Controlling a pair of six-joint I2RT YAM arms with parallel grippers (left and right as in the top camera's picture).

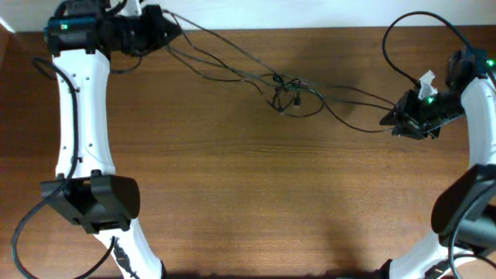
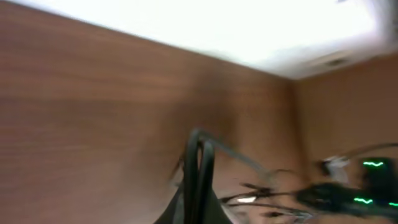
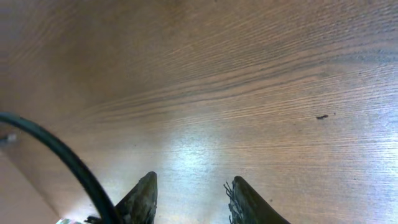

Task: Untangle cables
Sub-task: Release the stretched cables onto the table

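The cables (image 1: 285, 85) are thin black cords in a small knot at the table's back middle. Strands run taut up-left to my left gripper (image 1: 174, 32) and right to my right gripper (image 1: 387, 120). In the blurred left wrist view my left gripper (image 2: 200, 146) has its fingers pressed together, with a thin strand leaving the tip toward the cables (image 2: 267, 199). It appears shut on a cable. In the right wrist view my right gripper (image 3: 193, 183) is open, with only bare wood between its jaws. No thin cable shows there.
The wooden table (image 1: 248, 194) spans the overhead view. Its back edge meets a white wall behind the left gripper. A thick black arm cable (image 3: 62, 155) crosses the left of the right wrist view. Both arm bases stand at the front corners.
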